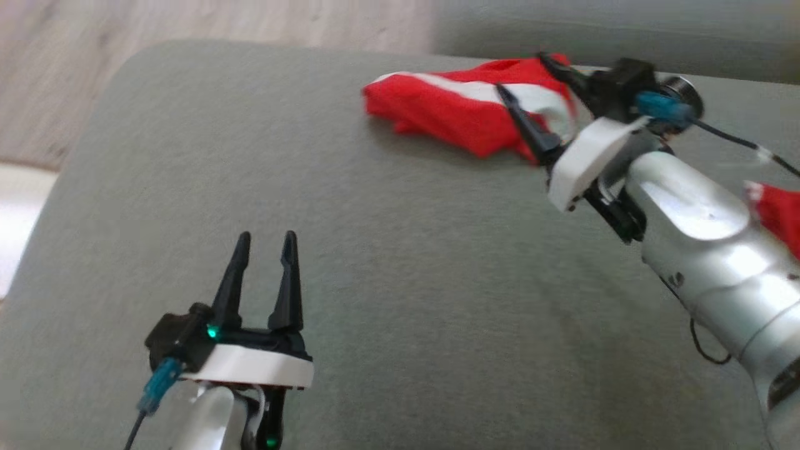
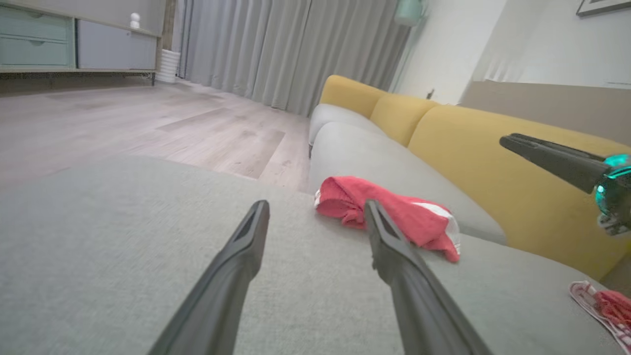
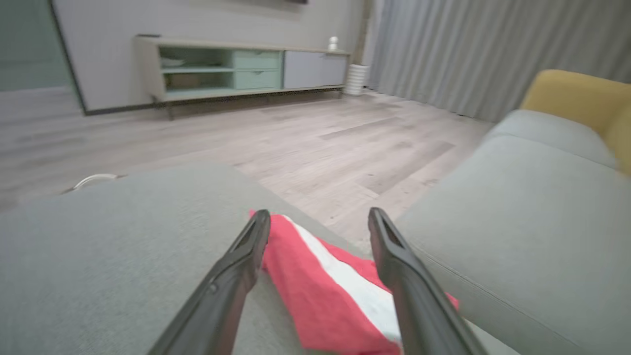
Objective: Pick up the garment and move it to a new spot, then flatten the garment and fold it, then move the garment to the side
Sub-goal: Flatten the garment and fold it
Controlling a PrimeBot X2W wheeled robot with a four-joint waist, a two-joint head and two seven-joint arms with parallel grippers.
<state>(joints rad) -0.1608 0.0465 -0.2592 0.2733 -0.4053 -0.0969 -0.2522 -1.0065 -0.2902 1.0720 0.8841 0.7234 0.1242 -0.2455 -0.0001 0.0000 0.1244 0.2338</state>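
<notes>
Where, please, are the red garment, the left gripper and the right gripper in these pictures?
red garment (image 1: pixel 437 114): head view, its red folded middle.
left gripper (image 1: pixel 267 236): head view, midway between its fingertips.
right gripper (image 1: pixel 522 72): head view, midway between its fingertips.

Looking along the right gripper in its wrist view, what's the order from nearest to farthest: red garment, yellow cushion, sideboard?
1. Red garment, lying between the fingers.
2. Yellow cushion, upper right.
3. Sideboard, far wall, upper left.

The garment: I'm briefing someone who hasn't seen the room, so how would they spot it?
On the grey cushion, look to its far edge. The red garment with a white stripe lies there by the open right gripper, unlike the other red cloth, which sits nearer the robot.
</notes>
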